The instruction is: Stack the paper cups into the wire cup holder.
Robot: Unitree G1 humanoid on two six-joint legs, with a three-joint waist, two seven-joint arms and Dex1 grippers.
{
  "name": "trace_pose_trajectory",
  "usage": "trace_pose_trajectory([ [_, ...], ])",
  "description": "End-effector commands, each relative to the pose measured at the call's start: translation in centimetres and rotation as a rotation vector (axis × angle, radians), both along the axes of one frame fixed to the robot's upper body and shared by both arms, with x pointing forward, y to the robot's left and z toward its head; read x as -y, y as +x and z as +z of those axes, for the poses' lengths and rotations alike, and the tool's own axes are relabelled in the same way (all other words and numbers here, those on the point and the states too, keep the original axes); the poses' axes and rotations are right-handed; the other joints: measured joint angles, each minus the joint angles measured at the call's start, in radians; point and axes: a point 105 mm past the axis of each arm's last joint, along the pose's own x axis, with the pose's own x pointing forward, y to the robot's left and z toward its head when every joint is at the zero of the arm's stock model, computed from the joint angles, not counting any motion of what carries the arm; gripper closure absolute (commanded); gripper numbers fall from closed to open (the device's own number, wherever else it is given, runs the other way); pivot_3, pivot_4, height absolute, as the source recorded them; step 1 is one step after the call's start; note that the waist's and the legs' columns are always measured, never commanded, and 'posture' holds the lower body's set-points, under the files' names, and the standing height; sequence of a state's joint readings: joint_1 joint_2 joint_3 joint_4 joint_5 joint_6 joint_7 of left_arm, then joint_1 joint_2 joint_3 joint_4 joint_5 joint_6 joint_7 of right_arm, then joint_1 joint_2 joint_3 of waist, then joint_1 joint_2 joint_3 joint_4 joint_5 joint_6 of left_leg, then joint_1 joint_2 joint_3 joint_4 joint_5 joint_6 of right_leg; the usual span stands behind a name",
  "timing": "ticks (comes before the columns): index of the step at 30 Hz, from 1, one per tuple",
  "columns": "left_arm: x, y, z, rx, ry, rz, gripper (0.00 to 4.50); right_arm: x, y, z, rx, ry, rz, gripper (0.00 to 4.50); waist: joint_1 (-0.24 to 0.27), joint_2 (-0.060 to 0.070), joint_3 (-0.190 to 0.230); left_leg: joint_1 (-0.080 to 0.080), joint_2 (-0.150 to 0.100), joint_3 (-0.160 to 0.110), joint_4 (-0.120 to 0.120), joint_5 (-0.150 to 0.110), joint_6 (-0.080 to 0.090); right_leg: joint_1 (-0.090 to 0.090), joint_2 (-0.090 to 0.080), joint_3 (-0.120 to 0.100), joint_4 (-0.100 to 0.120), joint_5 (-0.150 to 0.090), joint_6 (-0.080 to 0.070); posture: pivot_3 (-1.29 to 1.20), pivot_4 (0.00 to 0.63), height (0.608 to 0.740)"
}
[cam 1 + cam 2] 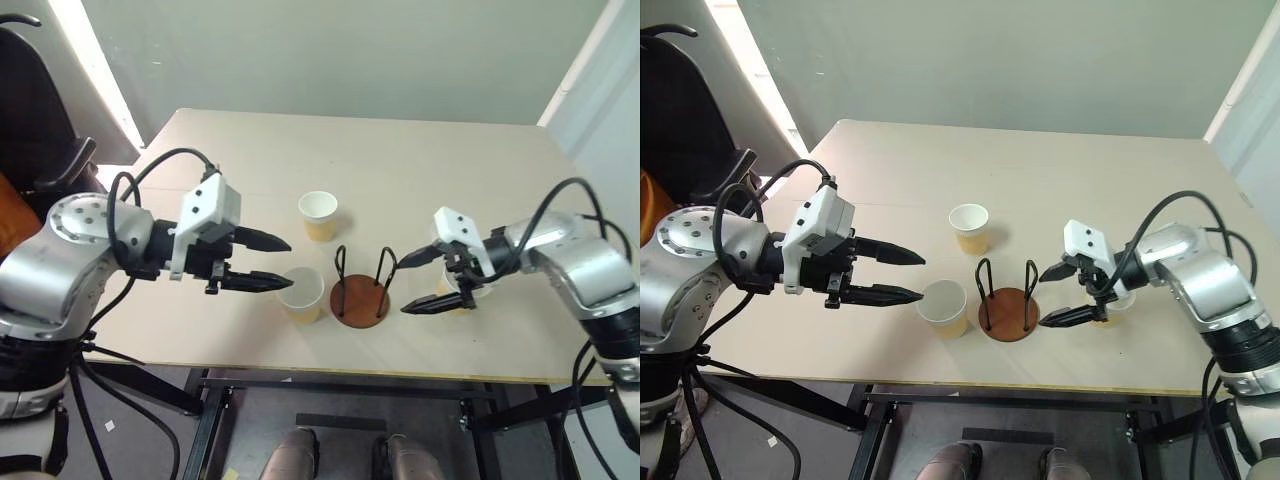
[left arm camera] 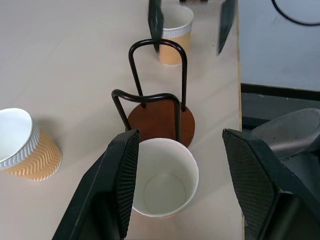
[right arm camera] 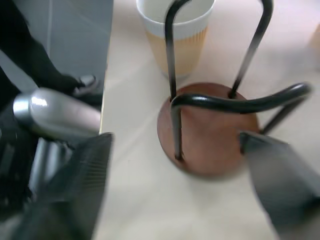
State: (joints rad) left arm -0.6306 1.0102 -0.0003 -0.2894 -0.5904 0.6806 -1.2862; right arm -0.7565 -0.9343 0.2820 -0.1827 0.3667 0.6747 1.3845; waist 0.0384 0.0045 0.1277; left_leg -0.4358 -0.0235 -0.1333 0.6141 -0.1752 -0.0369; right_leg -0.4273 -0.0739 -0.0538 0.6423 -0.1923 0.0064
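The table [image 1: 420, 150] carries an empty wire holder [image 1: 360, 290]. Three paper cups stand around it: one close to its left [image 1: 302, 293], one behind [image 1: 318, 215], one right [image 2: 174, 31]. Both grippers, left [image 1: 268, 262] and right [image 1: 415, 282], gape empty. The cups look light and crushable; pinch the rim gently.

Cups [image 2: 165, 187]: paper, matt white inside, smooth rim band, outer wall w/ ribbed zigzag texture, tan. Holder [image 2: 161, 122]: base looks like wood, reddish-brown, smooth w/ slight sheen; loops thin black wire, glossy. Table [image 1: 420, 160]: pale beige, smooth, matt. Left gripper [image 1: 270, 262] fingers [image 2: 124, 185] black plastic, pads finely cross-hatched. Right gripper [image 1: 418, 282] same black plastic. Arm shells near the grippers: silver, metallic sheen; white plastic wrist housings.
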Motion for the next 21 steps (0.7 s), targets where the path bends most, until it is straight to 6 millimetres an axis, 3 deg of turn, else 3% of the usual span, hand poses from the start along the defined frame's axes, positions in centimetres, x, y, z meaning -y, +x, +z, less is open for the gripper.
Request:
trace_pose_trajectory([
  [1, 0.4, 0.0, 1.0, 0.052, -0.007, -0.039, 1.67, 2.0, -2.0, 4.9, 0.177, -0.082, 0.025, 0.06, 0.004, 0.0, 0.0, 0.0, 0.0, 0.0, 0.0, 0.0, 0.0, 0.0, 0.0, 0.0, 0.0, 0.0, 0.0, 0.0, 0.15, 0.74],
  [3, 0.7, -0.1, 1.1, 0.055, -0.014, -0.058, 1.67, 3.3, -2.4, 5.2, 0.19, -0.136, -0.028, 0.06, 0.005, -0.001, 0.0, -0.001, 0.0, 0.0, 0.0, 0.0, 0.0, 0.0, 0.0, 0.0, -0.001, 0.0, 0.0, 0.0, 0.15, 0.74],
  [8, 1.3, -0.2, 0.7, 0.058, -0.01, -0.07, 1.67, 4.9, -1.2, 2.7, 0.183, -0.219, -0.137, 0.06, -0.007, -0.003, -0.002, 0.002, 0.001, 0.001, 0.0, -0.004, -0.001, 0.008, 0.0, 0.0, -0.003, -0.005, 0.0, 0.0, 0.15, 0.74],
  [14, 1.0, -0.3, 0.9, 0.079, 0.023, -0.048, 1.67, 5.2, -0.2, -0.1, 0.167, -0.298, -0.152, 0.06, -0.009, -0.001, -0.001, 0.002, 0.001, 0.001, 0.0, 0.007, 0.013, 0.008, 0.0, 0.001, -0.001, -0.004, 0.003, 0.0, 0.15, 0.74],
  [21, 0.4, -0.9, 1.1, 0.079, 0.035, -0.008, 1.67, 5.3, 0.4, -2.4, 0.151, -0.375, -0.126, 0.06, -0.008, -0.001, -0.001, 0.001, 0.0, 0.001, 0.0, 0.006, 0.015, 0.007, 0.0, 0.001, -0.005, -0.004, 0.006, 0.0, 0.15, 0.74],
])
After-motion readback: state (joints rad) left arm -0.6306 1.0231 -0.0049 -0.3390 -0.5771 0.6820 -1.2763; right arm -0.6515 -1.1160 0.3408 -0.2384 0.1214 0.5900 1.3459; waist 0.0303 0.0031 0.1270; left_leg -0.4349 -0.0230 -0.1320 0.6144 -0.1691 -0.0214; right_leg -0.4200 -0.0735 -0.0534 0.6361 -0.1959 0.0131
